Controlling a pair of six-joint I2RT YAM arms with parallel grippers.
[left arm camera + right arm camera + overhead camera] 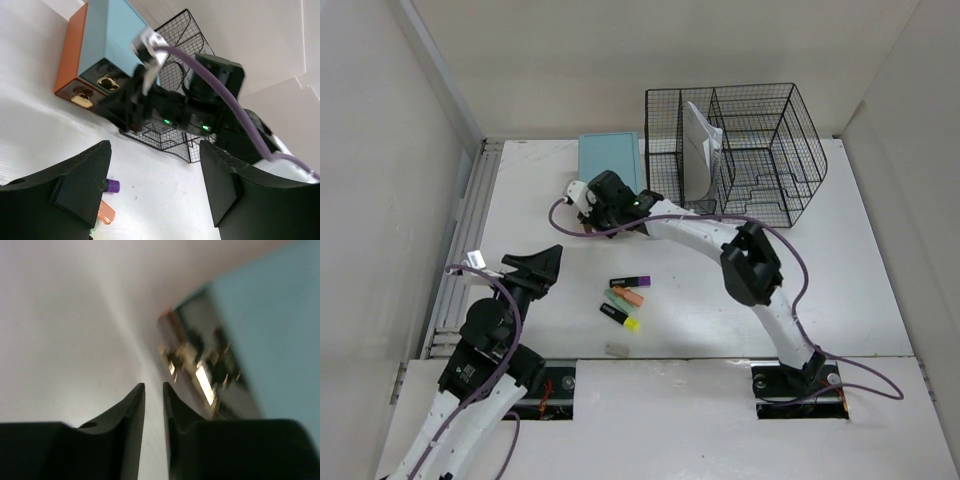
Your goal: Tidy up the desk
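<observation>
The white desk (850, 290) holds a teal drawer box (610, 160) at the back, next to a black wire-mesh rack (735, 150). My right gripper (582, 197) sits just in front of the drawer box. In the right wrist view, which is blurred, the gripper (153, 386) is shut to a thin gap with nothing in it, beside the box's dark front and a gold handle (205, 381). My left gripper (542, 265) is open and empty over the desk's left part. In the left wrist view it (155, 150) faces the box (107, 35) and the right arm (190, 112).
A purple-capped marker (632, 282), an orange one (625, 296) and a yellow-capped one (620, 317) lie mid-desk, with a small grey eraser (618, 349) near the front edge. A white paper (700, 150) stands in the rack. A metal rail (460, 250) runs along the left edge.
</observation>
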